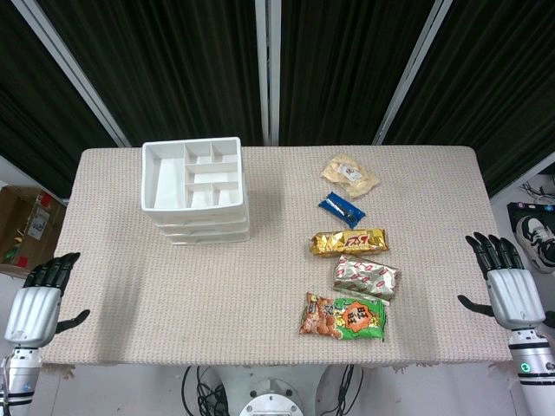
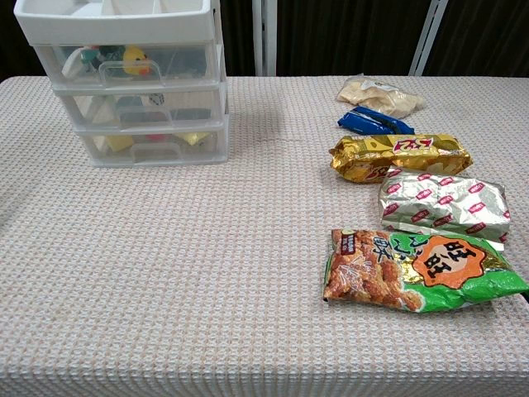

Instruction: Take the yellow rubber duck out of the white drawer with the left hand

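A white drawer unit [image 1: 195,186] with three clear-fronted drawers stands at the table's back left, all drawers pushed in. Through the top drawer's front [image 2: 132,64] in the chest view, the yellow rubber duck [image 2: 137,61] shows, sitting behind the handle. My left hand [image 1: 39,299] hangs off the table's left edge, fingers straight and apart, holding nothing, well short of the unit. My right hand [image 1: 507,282] is likewise off the right edge, fingers spread and empty. Neither hand appears in the chest view.
Several snack packs lie in a column on the right: a pale bag [image 1: 350,175], a blue bar [image 1: 341,209], a gold pack [image 1: 349,242], a silver pack [image 1: 365,277] and a green-orange bag [image 1: 343,316]. The unit's top tray [image 1: 192,173] has dividers.
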### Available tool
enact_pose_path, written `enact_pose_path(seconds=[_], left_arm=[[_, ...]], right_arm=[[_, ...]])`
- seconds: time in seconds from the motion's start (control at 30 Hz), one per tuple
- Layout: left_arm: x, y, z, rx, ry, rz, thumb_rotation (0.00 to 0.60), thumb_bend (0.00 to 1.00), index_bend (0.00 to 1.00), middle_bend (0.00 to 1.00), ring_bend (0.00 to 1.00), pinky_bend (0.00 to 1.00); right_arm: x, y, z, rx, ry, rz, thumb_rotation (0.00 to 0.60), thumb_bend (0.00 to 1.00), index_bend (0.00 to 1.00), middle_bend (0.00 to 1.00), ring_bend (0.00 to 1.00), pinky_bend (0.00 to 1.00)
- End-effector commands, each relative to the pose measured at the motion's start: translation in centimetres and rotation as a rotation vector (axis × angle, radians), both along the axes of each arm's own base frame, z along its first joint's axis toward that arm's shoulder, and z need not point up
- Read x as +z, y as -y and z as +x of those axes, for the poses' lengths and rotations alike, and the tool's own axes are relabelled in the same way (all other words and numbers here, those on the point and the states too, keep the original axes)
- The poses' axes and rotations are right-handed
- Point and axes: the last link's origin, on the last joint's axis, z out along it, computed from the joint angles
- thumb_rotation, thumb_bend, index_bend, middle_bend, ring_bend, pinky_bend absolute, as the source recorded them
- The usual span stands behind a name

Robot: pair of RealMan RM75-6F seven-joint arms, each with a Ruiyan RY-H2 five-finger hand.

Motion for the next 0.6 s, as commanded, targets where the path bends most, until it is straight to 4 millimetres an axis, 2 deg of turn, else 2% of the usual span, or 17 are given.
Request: enact_pose_path(seconds=[0.03,0.27,0.4,0.5,0.6], left_arm=[[-0.1,0.0,-0.1,0.003,-0.002,-0.002,0.6,0.0,0.08,0.12,0.13,0.19],[-0.2,0.0,0.0,0.002,-0.001,-0.004,0.6,0.0,0.08,0.12,0.13,0.19],[-0.6,-0.8,0.5,-0.024,0.011,-0.005,0.6,0.0,0.08,0.12,0.14,0.21],[-1.4,-1.9,1.9,-0.062,0.091,-0.022,0.6,0.0,0.12,0.18,0.22,0.3],[-2.6,-3.3,3.7,-0.101,0.207,-0.065,0.6,0.0,0.15,0.24,0.28,0.45]], right_arm=[[0.0,0.0,0.0,-0.001,0.0,0.001,0.6,0.01,0.0,0.05,0.0,0.01],[0.3,-0.2,-0.2,-0.003,0.001,-0.005,0.6,0.01,0.0,0.05,0.0,0.01],[1.0,-0.3,-0.2,0.005,0.001,-0.028,0.6,0.01,0.0,0.05,0.0,0.02],[1.8,-0.1,0.1,0.024,-0.006,-0.05,0.6,0.01,0.0,0.05,0.0,0.01],[2.6,0.2,0.7,0.048,-0.007,-0.068,0.6,0.01,0.0,0.05,0.0,0.02]])
